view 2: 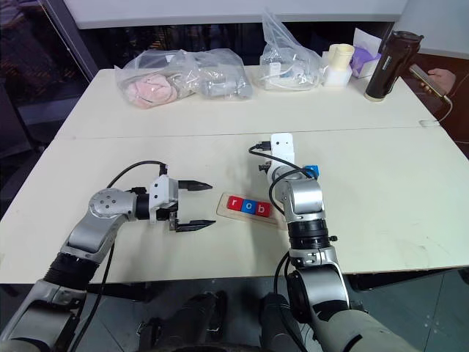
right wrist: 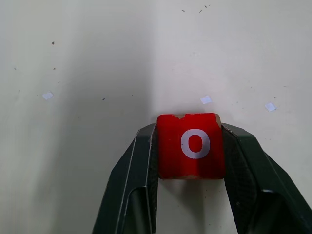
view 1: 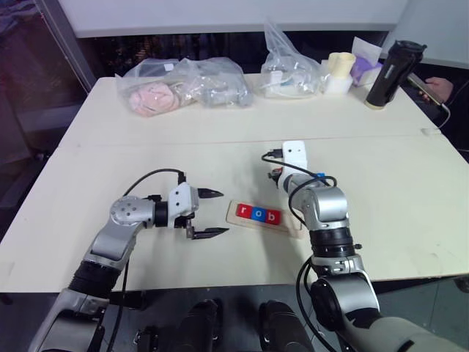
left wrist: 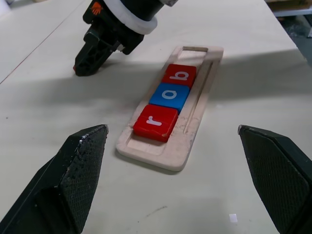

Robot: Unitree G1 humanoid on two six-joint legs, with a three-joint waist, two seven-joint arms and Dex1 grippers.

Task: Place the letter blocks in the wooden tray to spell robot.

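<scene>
The wooden tray lies on the table ahead of me, holding three letter blocks in a row: a red r, a blue o and a red b. My left gripper hovers open just left of the tray's r end, pointing at it. Beyond the tray, my right gripper points down at the table, shut on a red o block. Its black fingers also appear in the left wrist view. A blue block lies beside the right wrist, its letter hidden.
Clear plastic bags with items sit along the table's far side. A black bottle and a pale cup stand at the far right. A person's hand holds a phone at the right edge.
</scene>
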